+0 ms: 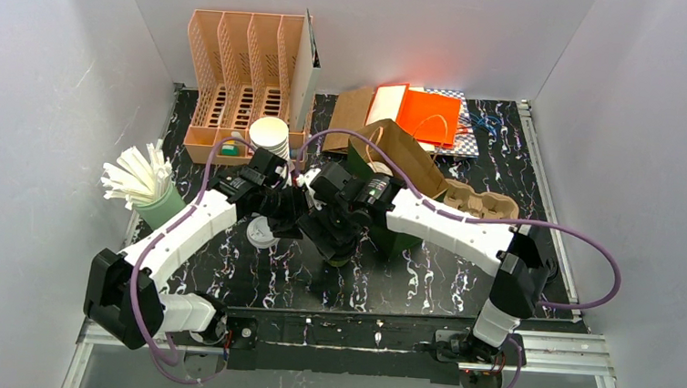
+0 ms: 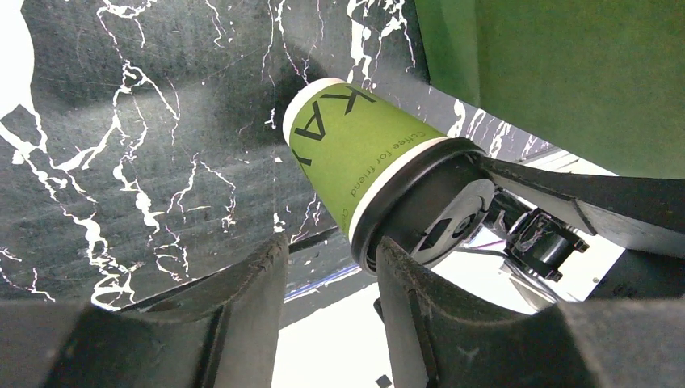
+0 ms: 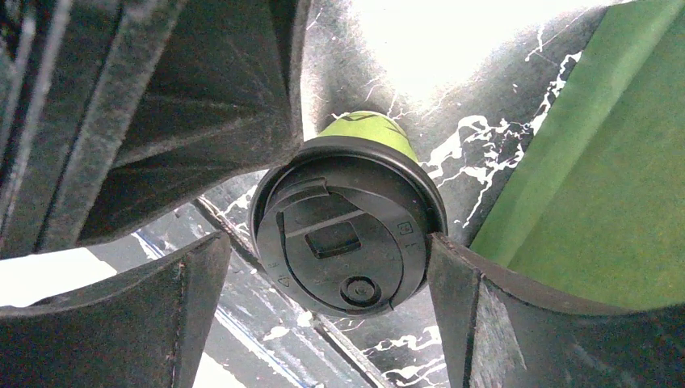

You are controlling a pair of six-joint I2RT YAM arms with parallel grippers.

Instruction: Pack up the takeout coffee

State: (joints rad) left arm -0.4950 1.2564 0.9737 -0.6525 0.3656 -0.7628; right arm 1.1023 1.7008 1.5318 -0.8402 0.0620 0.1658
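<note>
Black, white-veined worktop (image 1: 461, 284) is sitting inside plain white walls (image 1: 46, 91). Green takeout coffee (image 2: 355, 153), wearing a black lid (image 3: 347, 242), is sitting mid-worktop just left of the green bag (image 3: 582, 202). Right pincer (image 3: 329, 246) is straddling the lid, spread wide, one finger touching its rim and the other just off it. Left pincer (image 2: 331, 250) is hovering beside the cup, parted, gripping nothing.

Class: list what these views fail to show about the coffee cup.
1. Top view: the right gripper covers most of the green cup.
2. Right wrist view: the black lid hides the cup's contents and most of its wall.
3. Right wrist view: unclear whether the right gripper clamps the lid.
4. Left wrist view: the cup's print wraps out of sight.
</note>
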